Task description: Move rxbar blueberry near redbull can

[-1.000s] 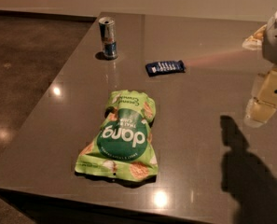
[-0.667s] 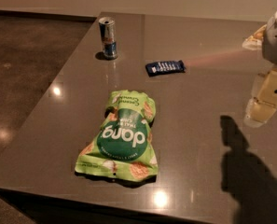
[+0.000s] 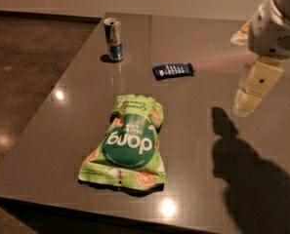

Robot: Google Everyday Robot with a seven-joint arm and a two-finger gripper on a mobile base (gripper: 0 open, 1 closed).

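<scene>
rxbar blueberry (image 3: 173, 70): flat on table (image 3: 71, 111), 4 o'clock of redbull can (image 3: 113, 39), apart
gripper (image 3: 252, 89): 3 o'clock of bar, well apart; open, holding nothing
dang bag (image 3: 129, 141): 7 o'clock of bar

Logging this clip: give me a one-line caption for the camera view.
End effector hovers over the table at picture right, apart from the blue snack bar, drink can and green chip bag.

Dark blue rxbar blueberry (image 3: 173, 70), white lettering; silver-blue redbull can (image 3: 113, 39); cream claw (image 3: 245, 103) far right.
</scene>
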